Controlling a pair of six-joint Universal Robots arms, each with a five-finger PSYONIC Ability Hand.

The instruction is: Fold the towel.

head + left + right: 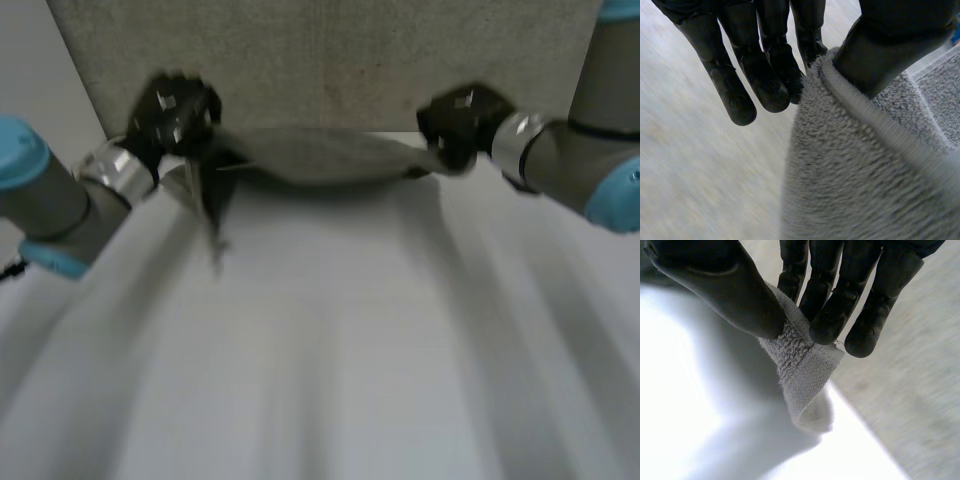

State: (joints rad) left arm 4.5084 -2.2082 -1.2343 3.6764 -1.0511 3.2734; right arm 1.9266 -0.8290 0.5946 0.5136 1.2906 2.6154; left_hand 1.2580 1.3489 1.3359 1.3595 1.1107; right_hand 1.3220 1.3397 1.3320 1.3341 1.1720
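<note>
Fingers [765, 85] and thumb of left hand [178, 108] pinching hemmed edge of grey towel [865, 190]. Fingers [832, 322] and thumb of right hand [462, 118] pinching towel corner. Two hands holding one towel, stretching and sagging between them over far part of white table [330, 360]. Loose end dangling below left hand.

Free passage over desk [330, 360] from near edge to middle. Far edge barred by towel [320, 160] strung between left hand [175, 108] and right hand [462, 118], each pinching an end; loose flap hanging beside left hand.
</note>
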